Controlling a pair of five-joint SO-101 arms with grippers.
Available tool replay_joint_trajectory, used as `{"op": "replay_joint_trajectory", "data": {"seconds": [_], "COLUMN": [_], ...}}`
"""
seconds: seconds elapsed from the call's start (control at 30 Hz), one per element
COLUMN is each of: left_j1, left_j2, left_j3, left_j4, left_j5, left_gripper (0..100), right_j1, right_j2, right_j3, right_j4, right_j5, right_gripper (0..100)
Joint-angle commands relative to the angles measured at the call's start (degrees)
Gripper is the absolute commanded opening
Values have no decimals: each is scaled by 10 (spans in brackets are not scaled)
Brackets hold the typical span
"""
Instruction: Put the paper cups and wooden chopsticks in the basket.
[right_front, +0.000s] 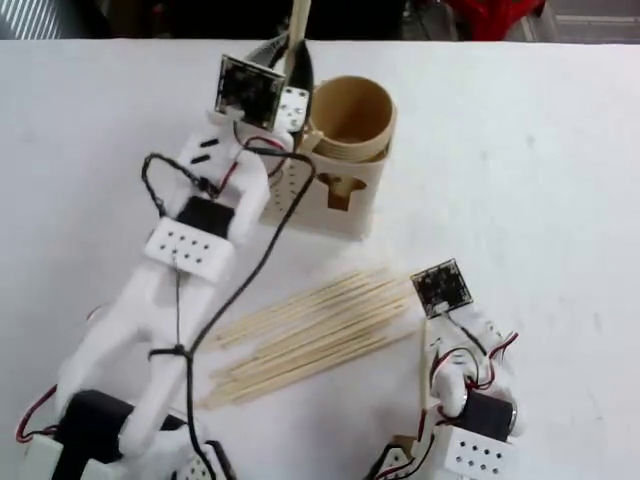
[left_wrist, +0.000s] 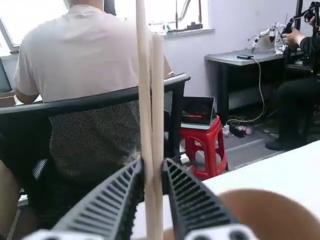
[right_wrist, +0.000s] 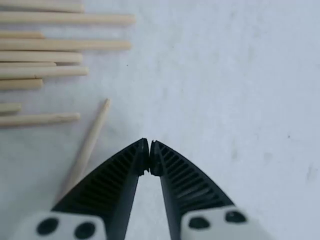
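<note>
Two pale wooden chopsticks (left_wrist: 150, 100) clenched upright in left gripper (left_wrist: 152, 165) beside cream basket (right_front: 345, 200) of tan paper cups (right_front: 352, 115), table's (right_front: 540, 150) far edge; likely poised for dropping in. Right gripper (right_wrist: 149, 145) pinched empty by loose chopstick pile (right_front: 310, 335).

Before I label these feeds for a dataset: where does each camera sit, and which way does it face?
High view: fixed overhead, looking down at table, basket, both arms.
Left wrist view: on the left arm, facing level into the room; left claw grips upright chopsticks.
Right wrist view: on the right arm, facing down at the table; right claw shut.
Shared: high and right wrist views show the chopstick pile.
</note>
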Motion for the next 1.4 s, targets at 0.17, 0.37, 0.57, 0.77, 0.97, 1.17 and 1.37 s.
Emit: {"op": "replay_joint_trajectory", "data": {"seconds": [0.17, 0.37, 0.57, 0.77, 0.97, 1.17, 1.37], "left_j1": [-36, -62, -64, -43, 68, 116, 117], "left_j2": [-2, -2, -2, -31, -64, -17, 31], "left_j3": [15, -50, -164, -356, -505, -343, -69], "left_j4": [-2, 81, 221, 524, 924, 1006, 732], "left_j5": [1, 5, 6, -40, -164, -226, -247], "left_gripper": [67, 98, 98, 98, 98, 102, 102], "right_j1": [-6, -6, -6, -6, -5, -3, -4], "right_j2": [-3, -3, -3, -3, -3, -3, -3], "right_j3": [11, 11, 11, 11, 11, 11, 11], "right_j4": [-7, -7, -7, -7, -7, -7, -7], "right_j5": [6, 6, 6, 6, 6, 6, 6], "right_gripper": [18, 18, 18, 18, 18, 18, 18]}}
